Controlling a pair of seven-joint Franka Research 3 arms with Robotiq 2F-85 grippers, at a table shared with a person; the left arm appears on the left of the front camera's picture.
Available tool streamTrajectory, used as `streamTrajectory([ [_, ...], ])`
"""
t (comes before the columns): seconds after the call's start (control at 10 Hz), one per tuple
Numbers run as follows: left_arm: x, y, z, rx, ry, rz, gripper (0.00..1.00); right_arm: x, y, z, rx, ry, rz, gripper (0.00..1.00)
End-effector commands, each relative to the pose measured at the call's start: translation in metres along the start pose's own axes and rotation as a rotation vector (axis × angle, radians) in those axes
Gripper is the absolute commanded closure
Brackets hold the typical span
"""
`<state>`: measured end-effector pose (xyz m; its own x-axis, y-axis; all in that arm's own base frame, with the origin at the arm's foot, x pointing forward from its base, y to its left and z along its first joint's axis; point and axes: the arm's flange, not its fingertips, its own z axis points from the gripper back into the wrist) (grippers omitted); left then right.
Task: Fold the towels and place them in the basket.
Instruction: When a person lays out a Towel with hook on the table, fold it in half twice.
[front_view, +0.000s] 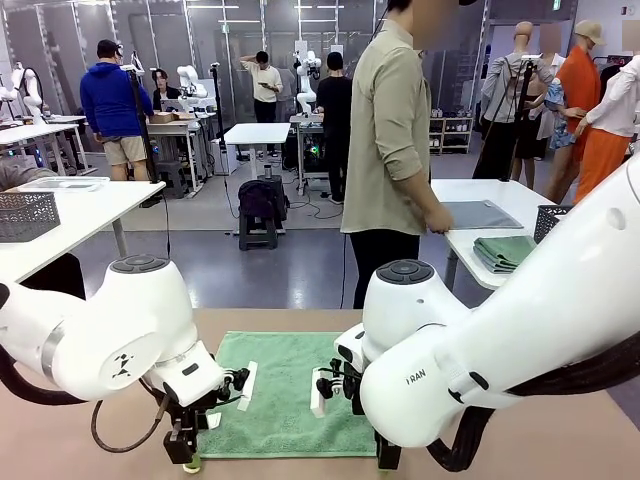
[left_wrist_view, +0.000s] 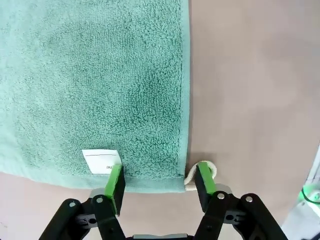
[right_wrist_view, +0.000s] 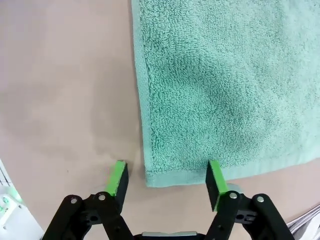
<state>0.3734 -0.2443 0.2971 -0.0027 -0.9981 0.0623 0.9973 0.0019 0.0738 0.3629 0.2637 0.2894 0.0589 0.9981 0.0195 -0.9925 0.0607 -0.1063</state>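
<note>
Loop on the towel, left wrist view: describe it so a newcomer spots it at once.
A green towel lies flat on the brown table. At its corner between the left fingers, a small off-white cord loop pokes out past the hem onto the table. Unlike the flat white label nearby on the towel, it is rope-like and curved.

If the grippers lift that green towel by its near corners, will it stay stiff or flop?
Probably floppy: the green towel is terry lying flat on the table, so its middle would likely sag between the left gripper and right gripper. Likely light, and its looped pile shouldn't slip.
</note>
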Motion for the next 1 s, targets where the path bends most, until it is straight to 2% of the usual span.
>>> streamTrajectory([
  [0.0, 0.001, 0.006, -0.004, 0.014, 0.016, -0.015, 0.44, -0.001, -0.004, -0.005, -0.007, 0.013, -0.004, 0.4],
  [0.1, 0.002, 0.006, -0.003, 0.016, 0.018, -0.015, 0.47, -0.001, -0.004, -0.005, -0.012, 0.014, -0.002, 0.5],
  [0.3, 0.003, 0.008, -0.002, 0.001, 0.021, -0.016, 0.47, -0.001, -0.005, -0.005, 0.001, 0.017, -0.007, 0.5],
  [0.6, 0.004, 0.009, 0.003, -0.006, 0.037, -0.019, 0.72, -0.001, -0.006, -0.003, 0.013, 0.023, -0.006, 0.82],
  [0.7, 0.005, 0.009, 0.004, -0.01, 0.04, -0.021, 0.84, -0.002, -0.007, -0.001, 0.017, 0.022, -0.005, 0.89],
  [0.8, 0.006, 0.01, 0.005, -0.015, 0.042, -0.023, 0.91, -0.002, -0.007, 0.0, 0.021, 0.024, -0.004, 0.86],
  [0.9, 0.007, 0.01, 0.006, -0.021, 0.045, -0.025, 1.0, -0.001, -0.008, 0.0, 0.026, 0.027, -0.002, 1.0],
])
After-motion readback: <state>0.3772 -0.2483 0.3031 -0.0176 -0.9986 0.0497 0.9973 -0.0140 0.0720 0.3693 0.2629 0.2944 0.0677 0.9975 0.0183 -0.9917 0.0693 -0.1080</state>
